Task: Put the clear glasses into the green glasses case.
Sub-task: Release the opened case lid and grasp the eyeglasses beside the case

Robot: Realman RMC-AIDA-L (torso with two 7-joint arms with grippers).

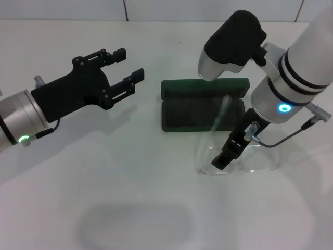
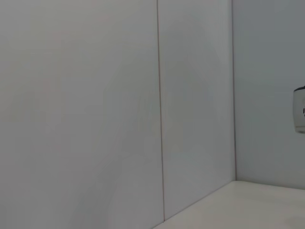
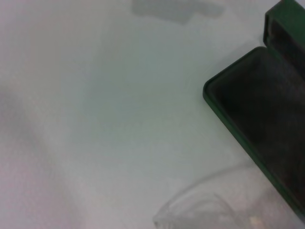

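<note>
The green glasses case [image 1: 183, 111] lies open in the middle of the table, its lid [image 1: 182, 87] folded back towards the wall. Its dark lining [image 3: 259, 119] also shows in the right wrist view. The clear glasses [image 1: 263, 162] rest just in front of the case, on the right. One temple arm [image 1: 221, 112] reaches up over the case's open tray. My right gripper [image 1: 227, 154] is down at the glasses' left half, pointing at the table. A blurred part of the clear glasses [image 3: 200, 213] appears in the right wrist view. My left gripper [image 1: 126, 66] hovers open to the left of the case, holding nothing.
A white table [image 1: 104, 172] carries everything, and a pale tiled wall [image 2: 95, 95] stands behind it. The right arm's upper housing [image 1: 231, 44] hangs over the case's back right corner. A faint shadow [image 1: 135, 224] lies on the table near the front.
</note>
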